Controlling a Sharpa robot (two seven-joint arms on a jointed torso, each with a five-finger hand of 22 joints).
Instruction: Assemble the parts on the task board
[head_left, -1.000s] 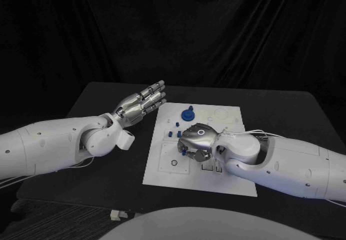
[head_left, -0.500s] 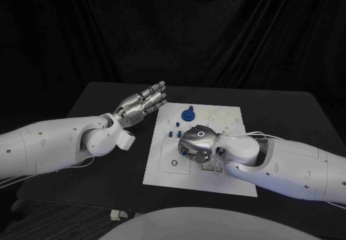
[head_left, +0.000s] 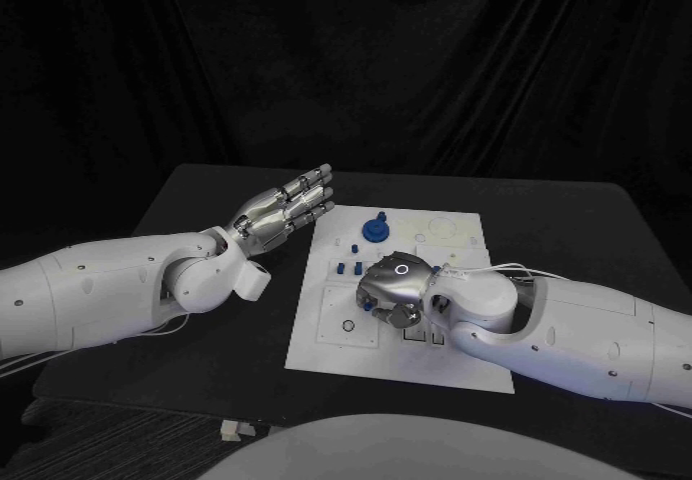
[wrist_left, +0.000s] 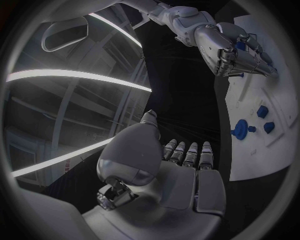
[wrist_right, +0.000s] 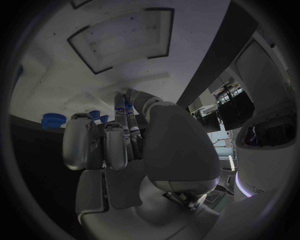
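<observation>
Risk: right hand (head_left: 392, 290) over the board (head_left: 325, 335), fingers (wrist_right: 120, 111) pinching a blue part (wrist_right: 127, 105); slight misalignment could jam or drop it. Left hand (head_left: 281, 208) hovers beside the board over the tabletop (head_left: 188, 200), fingers straight, empty.

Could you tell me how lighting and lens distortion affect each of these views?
Head view: dark backdrop and table, the white task board stands out sharply. Left wrist view: fisheye bends the board's edge; bright light strips glare beyond the left hand. Right wrist view: the right hand is dim, shadowed.
</observation>
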